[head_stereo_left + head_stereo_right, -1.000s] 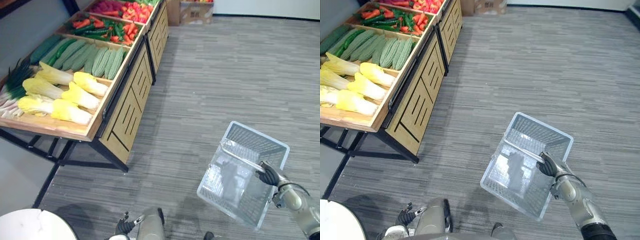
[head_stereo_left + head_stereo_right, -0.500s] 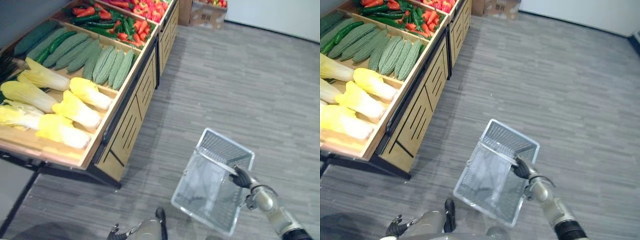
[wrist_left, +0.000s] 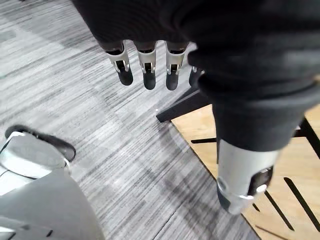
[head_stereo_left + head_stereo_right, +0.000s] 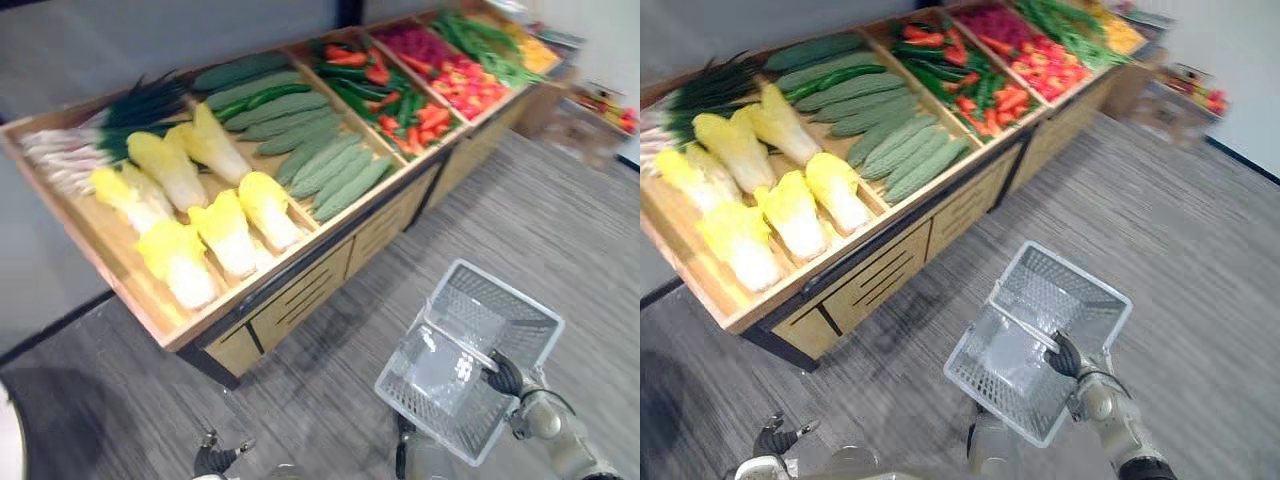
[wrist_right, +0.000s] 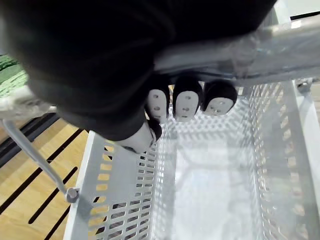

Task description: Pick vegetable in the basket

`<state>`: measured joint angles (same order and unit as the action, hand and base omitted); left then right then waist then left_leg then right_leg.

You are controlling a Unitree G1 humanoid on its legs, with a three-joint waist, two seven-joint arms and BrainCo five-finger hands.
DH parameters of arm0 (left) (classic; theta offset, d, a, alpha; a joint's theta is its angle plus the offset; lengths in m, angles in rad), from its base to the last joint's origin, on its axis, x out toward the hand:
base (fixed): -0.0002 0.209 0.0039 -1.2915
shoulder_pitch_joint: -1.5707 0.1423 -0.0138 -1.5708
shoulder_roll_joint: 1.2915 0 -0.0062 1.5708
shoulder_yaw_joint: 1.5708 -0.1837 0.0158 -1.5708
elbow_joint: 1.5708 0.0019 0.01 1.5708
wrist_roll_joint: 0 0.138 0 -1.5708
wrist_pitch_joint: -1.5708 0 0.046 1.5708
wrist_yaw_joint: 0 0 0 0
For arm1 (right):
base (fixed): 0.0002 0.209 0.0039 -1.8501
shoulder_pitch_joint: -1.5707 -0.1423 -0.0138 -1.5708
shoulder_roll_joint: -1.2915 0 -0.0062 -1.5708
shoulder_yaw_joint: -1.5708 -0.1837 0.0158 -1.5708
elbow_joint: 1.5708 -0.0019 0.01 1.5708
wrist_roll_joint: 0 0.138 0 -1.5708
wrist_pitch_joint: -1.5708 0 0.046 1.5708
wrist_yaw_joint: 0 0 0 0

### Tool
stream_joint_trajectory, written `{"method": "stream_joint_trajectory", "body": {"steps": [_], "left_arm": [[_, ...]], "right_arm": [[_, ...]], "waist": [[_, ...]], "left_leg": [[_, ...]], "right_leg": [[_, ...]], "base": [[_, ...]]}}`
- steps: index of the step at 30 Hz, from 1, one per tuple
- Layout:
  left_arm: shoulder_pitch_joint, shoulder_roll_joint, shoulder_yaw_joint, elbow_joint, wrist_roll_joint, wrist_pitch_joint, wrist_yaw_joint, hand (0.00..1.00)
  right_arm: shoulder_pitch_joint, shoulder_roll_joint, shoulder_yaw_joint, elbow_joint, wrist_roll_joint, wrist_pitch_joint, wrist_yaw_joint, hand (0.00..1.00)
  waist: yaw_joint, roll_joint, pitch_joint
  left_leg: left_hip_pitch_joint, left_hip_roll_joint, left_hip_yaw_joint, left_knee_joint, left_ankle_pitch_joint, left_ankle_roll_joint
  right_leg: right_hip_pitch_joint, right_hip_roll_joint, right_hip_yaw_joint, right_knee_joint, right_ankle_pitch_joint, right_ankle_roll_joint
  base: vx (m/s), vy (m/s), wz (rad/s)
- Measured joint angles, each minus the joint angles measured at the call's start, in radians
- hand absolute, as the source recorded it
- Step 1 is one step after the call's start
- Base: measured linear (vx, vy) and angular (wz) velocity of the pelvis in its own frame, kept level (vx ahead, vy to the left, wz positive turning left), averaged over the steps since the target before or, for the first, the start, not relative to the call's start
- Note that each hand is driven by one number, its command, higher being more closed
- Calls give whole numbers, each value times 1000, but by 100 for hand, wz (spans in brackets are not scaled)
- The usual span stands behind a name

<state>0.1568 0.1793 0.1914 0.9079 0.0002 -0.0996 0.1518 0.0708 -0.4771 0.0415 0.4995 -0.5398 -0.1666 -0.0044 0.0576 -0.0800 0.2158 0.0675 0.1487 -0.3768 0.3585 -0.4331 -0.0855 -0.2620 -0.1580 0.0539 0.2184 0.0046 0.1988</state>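
Grey carpet floor (image 4: 590,230) with thin stripes runs wide and open ahead of the right hand (image 4: 505,377) and off to its right. This hand has its dark-tipped fingers (image 5: 187,102) curled tight round the round metal handle (image 5: 280,47), which is wrapped in clear film, of a white plastic basket with mesh walls (image 4: 495,305). The basket hangs tilted from the hand, just in front of it, and its smooth see-through bottom shows.

The vegetables lie well apart from that hand, ahead of it and to its left, in a long wooden stand with a slatted front (image 4: 300,290). A strip of floor lies between the stand's front edge and the basket.

Nearest the hand are long bumpy light green gourds (image 4: 335,170) lying side by side. Past them to the left are fat yellow and white cabbages (image 4: 225,230) with crinkly leaves. Behind these lie smooth dark green cucumbers (image 4: 250,85) and long leeks with white ends (image 4: 110,120). Straight ahead of the hand, further along the stand, are shiny red and green peppers (image 4: 385,95). Thin wooden walls split the stand into trays.

The left hand (image 3: 148,70) hangs low, far to the left of the right one, with its fingers straight, holding nothing. Just past its fingertips are a black metal leg (image 3: 182,105) and the stand's pale wood front.
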Motion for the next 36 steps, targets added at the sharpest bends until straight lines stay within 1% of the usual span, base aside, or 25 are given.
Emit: {"method": "stream_joint_trajectory", "body": {"steps": [1,3,4,5,6,7,8,9,11,12,13,14,15,17,18,19,20,21,22,24,25,27,32,33,36], "left_arm": [[-2,-24,-5,7,-1,-1,-2,0],[17,-34,-2,13,-16,0,1,0],[23,-39,5,14,-28,0,3,0],[24,-44,7,24,-38,0,6,0],[22,-49,10,32,-40,0,10,0],[23,-52,12,33,-51,0,11,0],[23,-62,11,39,-73,1,13,0],[26,-71,11,38,-75,1,14,0],[26,-71,5,32,-76,1,20,0],[7,-81,-1,27,-76,0,22,0],[-3,-71,3,32,-76,3,25,0],[-43,-62,3,53,-73,5,29,0],[-52,-64,-20,38,-70,-2,27,0],[-70,-68,-32,32,-62,-4,27,0],[-73,-74,-32,33,-59,-6,30,0],[-73,-77,-31,39,-55,-6,34,0],[-74,-74,-30,45,-55,-5,36,0],[-79,-67,-28,49,-54,-4,39,0],[-79,-62,-28,48,-44,-5,39,0],[-76,-52,-28,61,-23,2,39,0],[-73,-49,-27,71,-18,4,40,0],[-71,-46,-27,72,-17,6,41,0],[-82,-33,-30,74,-17,5,43,0],[-84,-29,-30,74,-17,5,45,0],[-83,-14,-24,75,-21,5,67,0]], "right_arm": [[11,-5,-37,7,0,17,0,100],[22,-17,-44,8,0,18,2,100],[23,-17,-53,9,1,18,2,100],[22,-17,-67,14,3,18,2,100],[19,-16,-69,34,11,17,1,100],[15,-16,-71,47,18,16,1,100],[6,-16,-76,76,37,18,1,100],[11,-17,-76,98,39,21,1,100],[27,-18,-78,113,39,25,-4,100],[17,-29,-103,113,41,20,-14,100],[11,-32,-110,113,42,13,-13,100],[7,-25,-128,117,49,15,-16,100],[13,-2,-144,141,49,19,-23,100],[23,11,-149,159,49,23,-31,100],[30,17,-148,169,49,25,-30,100],[28,25,-149,175,49,26,-30,100],[27,34,-149,176,49,26,-31,100],[26,53,-149,176,50,25,-31,100],[26,70,-148,178,51,25,-31,100],[27,96,-148,185,71,25,-31,100],[25,107,-142,188,73,28,-35,100],[10,102,-118,190,70,25,-37,100],[3,156,-113,224,82,21,-43,100],[-3,169,-114,243,83,23,-48,100],[-28,194,-114,305,83,25,-57,100]], "waist": [[5,9,-1],[9,20,-7],[8,24,-10],[3,35,-17],[-6,35,-18],[-10,33,-18],[-16,33,-18],[-20,32,-19],[-29,34,-19],[-34,68,-11],[-35,83,-20],[-42,89,5],[-46,61,-9],[-65,58,-7],[-66,74,-13],[-50,96,-20],[-49,99,-22],[-50,101,-24],[-46,84,-18],[-40,65,-14],[-31,58,-16],[-25,60,-15],[-26,59,-15],[-26,52,-13],[-24,27,-15]], "left_leg": [[-30,13,-43,27,38,1],[-33,28,-95,15,106,-31],[-37,40,-108,6,122,-31],[-68,64,-129,-6,160,-36],[-106,80,-132,-13,215,-38],[-124,85,-129,-20,248,-46],[-153,91,-118,-40,317,-75],[-172,93,-67,-55,388,-88],[-187,105,83,-70,490,-93],[-201,165,211,-74,525,-100],[-219,191,273,-66,525,-100],[-269,219,366,-25,527,-87],[-295,203,486,-52,491,-95],[-287,142,579,-150,476,-99],[-262,101,615,-247,501,-86],[-235,75,626,-316,574,-65],[-227,79,653,-335,570,-58],[-223,74,637,-364,570,-58],[-227,65,630,-375,570,-58],[-228,49,611,-378,570,-58],[-225,40,612,-379,570,-58],[-224,34,612,-385,570,-58],[-216,35,615,-433,566,-52],[-211,33,629,-445,568,-36],[-181,22,687,-452,560,-24]], "right_leg": [[-31,7,-37,122,-86,-20],[-49,-1,-90,253,-163,-36],[-49,-3,-116,278,-187,-45],[-49,-3,-170,308,-210,-65],[-46,-4,-211,308,-216,-79],[-39,-6,-229,299,-220,-86],[-13,-14,-270,275,-223,-91],[16,-26,-296,261,-222,-92],[36,-57,-328,305,-217,-101],[-24,-34,-324,365,-223,-109],[13,5,-331,185,-206,-116],[78,15,-401,29,-94,-146],[86,-9,-431,-13,-84,-149],[125,-35,-476,-47,-79,-141],[142,-35,-501,-58,-78,-140],[146,-15,-503,-65,-77,-137],[151,-7,-507,-73,-75,-132],[162,-4,-523,-94,-66,-118],[169,-6,-533,-116,-58,-106],[193,-13,-550,-144,-47,-91],[201,-18,-550,-156,-39,-86],[196,-21,-546,-156,-32,-84],[147,-17,-521,-113,-32,-84],[132,-19,-502,-105,-32,-84],[110,-25,-442,-94,-21,-83]], "base": [[365,-540,153],[301,-446,104],[345,-431,112],[387,-425,120],[317,-344,123],[344,-356,124],[268,-226,129],[312,-249,142],[158,-105,121],[81,-75,86],[95,-97,94],[55,-30,91],[94,-37,102],[59,16,84],[83,115,53],[68,114,24],[82,166,19],[30,119,35],[28,144,40],[-12,108,34],[-20,96,20],[-48,68,-1],[-80,49,-13],[-58,41,-39],[-53,66,-51]]}}
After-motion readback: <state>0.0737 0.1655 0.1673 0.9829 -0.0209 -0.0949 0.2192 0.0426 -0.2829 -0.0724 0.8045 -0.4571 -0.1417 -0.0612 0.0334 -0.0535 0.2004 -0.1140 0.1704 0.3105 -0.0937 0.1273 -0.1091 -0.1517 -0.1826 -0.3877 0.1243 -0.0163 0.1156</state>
